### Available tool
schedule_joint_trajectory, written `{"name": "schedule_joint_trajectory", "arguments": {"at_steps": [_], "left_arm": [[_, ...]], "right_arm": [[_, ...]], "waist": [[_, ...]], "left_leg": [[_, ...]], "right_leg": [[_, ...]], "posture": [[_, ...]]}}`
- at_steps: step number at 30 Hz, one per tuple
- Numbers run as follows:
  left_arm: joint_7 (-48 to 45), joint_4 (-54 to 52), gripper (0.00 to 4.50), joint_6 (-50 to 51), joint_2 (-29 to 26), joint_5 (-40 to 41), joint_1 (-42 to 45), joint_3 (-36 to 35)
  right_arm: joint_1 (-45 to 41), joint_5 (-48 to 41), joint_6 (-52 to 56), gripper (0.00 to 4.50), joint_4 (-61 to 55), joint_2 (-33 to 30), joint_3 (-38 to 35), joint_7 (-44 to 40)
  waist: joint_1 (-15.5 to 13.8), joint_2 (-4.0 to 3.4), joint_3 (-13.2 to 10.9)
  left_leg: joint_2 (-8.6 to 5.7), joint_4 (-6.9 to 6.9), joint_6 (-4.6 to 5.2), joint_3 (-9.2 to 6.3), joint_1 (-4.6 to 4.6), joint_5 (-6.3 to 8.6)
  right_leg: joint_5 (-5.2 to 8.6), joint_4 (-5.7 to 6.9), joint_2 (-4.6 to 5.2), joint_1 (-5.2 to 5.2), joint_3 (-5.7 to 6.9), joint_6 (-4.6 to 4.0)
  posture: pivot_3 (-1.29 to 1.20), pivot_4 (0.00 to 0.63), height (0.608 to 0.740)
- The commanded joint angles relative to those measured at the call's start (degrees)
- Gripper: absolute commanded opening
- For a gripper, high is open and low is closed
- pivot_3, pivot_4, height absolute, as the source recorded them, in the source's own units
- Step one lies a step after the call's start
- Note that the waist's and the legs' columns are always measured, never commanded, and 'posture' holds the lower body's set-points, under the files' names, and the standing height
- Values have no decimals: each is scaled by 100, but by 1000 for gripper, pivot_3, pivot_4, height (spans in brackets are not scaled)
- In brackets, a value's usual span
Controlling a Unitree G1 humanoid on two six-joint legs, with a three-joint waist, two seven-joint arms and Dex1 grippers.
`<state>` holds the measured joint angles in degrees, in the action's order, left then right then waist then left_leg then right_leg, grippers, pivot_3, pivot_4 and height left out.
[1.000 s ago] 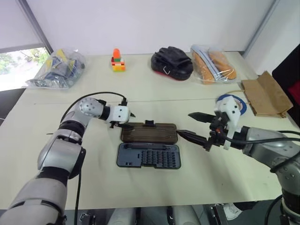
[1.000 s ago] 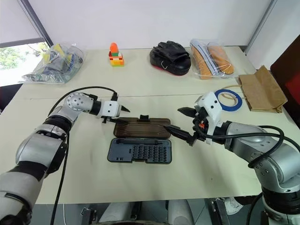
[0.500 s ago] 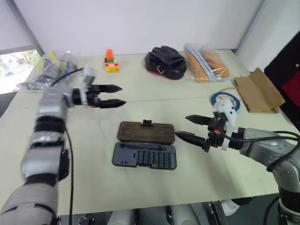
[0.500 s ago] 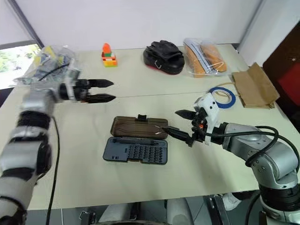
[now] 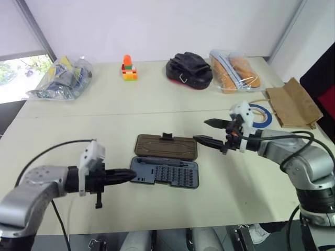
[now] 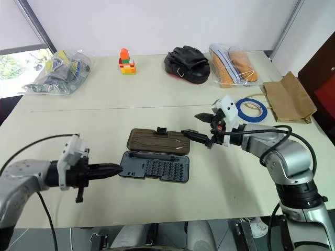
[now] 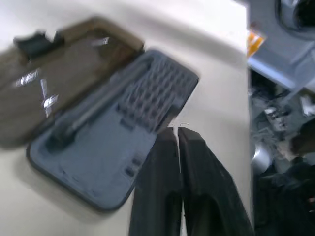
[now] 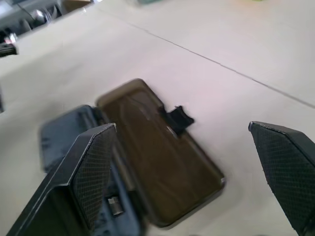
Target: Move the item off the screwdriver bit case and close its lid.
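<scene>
Your screwdriver bit case (image 6: 155, 168) lies open at the middle of the bench (image 6: 104, 99), its smoky-brown lid (image 6: 159, 140) folded flat on the far side. Your left gripper (image 6: 116, 168), fingers pressed together and empty, points at the case's left end. Your right gripper (image 6: 194, 127) hangs wide open, empty, just beside the lid's right end. The blue tape ring (image 6: 250, 109) rests well to the right, near a brown paper bag (image 6: 289, 98).

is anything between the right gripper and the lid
Nothing visible. The open right gripper hovers just off the right end of the lid, which lies flat open behind the case. The tape sits on the table, off the case.
</scene>
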<state>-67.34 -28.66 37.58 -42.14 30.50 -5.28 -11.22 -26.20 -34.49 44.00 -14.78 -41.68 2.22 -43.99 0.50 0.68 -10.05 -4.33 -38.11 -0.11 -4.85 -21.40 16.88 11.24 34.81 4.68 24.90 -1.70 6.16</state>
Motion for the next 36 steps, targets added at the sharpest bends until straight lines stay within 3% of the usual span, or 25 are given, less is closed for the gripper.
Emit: {"name": "schedule_joint_trajectory", "arguments": {"at_steps": [1,6,10,16,23,27,36], "left_arm": [[209,64,27,-671,-39,-464,-171,322],[538,716,27,-1731,187,-1097,-146,755],[652,647,27,-1526,428,-624,0,666],[649,250,27,-882,246,147,-47,505],[1286,1018,27,-1458,227,-1053,253,1110],[1164,1204,27,-1753,51,-1426,99,1464],[1394,1083,27,-1643,217,-1309,-66,1586]], "right_arm": [[-288,431,-323,4500,253,-35,249,-220],[-613,877,-652,4500,721,136,585,-468],[-687,1028,-756,4500,932,268,660,-628],[-612,1150,-776,4500,1039,379,699,-793],[-780,1551,-963,4500,1451,536,861,-835],[-1174,2178,-1148,4500,2092,651,1192,-667],[-1796,2918,-1368,4500,3407,963,1838,-1174]], "waist": [[8,-1,-1],[12,-3,-1],[11,-2,-1],[21,-4,-2],[19,-5,-1],[32,-11,3],[28,-26,12]], "left_leg": [[0,0,0,0,0,0],[1,1,0,0,-1,0],[1,1,0,-3,-4,0],[1,2,0,-4,-5,1],[0,3,-1,-2,-4,0],[-1,4,-1,-2,-1,0],[-1,10,-1,-3,2,0]], "right_leg": [[0,-2,0,-1,0,0],[-1,-6,-1,0,0,-2],[-3,-11,0,0,2,0],[-4,-14,0,0,2,1],[-6,-15,-2,0,3,1],[-14,-19,-1,-2,3,11],[-15,-25,-1,-8,3,11]], "posture": [[0,150,740],[0,150,740],[0,150,740],[0,150,740],[0,150,740],[0,150,740],[0,150,740]]}}
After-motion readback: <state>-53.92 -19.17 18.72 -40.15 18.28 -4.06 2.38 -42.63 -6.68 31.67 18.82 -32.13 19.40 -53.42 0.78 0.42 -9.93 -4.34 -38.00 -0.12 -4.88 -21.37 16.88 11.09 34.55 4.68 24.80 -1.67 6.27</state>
